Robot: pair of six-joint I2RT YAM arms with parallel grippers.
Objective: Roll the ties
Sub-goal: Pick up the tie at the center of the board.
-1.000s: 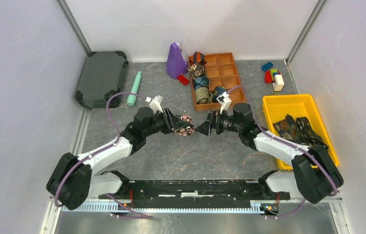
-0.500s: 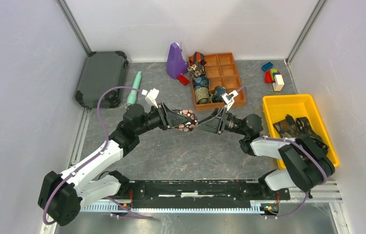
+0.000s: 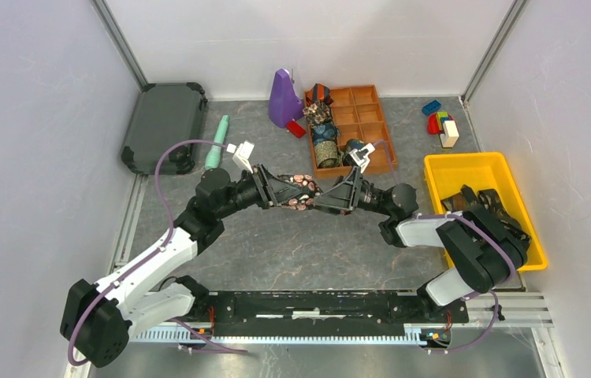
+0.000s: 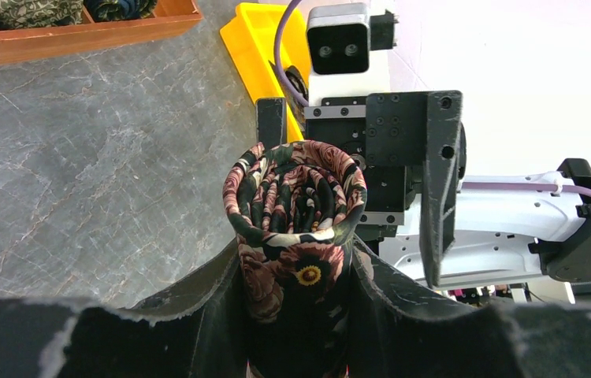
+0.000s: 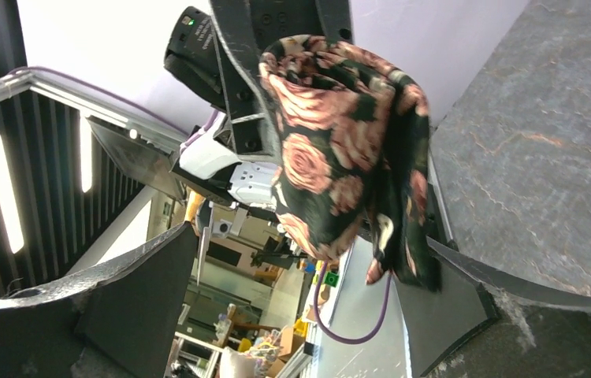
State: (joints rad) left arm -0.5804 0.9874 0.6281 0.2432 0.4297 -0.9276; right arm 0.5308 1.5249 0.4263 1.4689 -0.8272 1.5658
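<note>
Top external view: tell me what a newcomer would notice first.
Mid-table, the two arms meet: the left end effector grips a rolled rose-patterned tie, with the right end effector open around its free end. Behind, a wooden tray holds rolled ties; a yellow bin at right holds flat ties.

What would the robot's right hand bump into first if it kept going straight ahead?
The rolled rose-patterned tie gripped by the left hand. It sits right in front of the open right hand, seemingly between its fingers.
</note>
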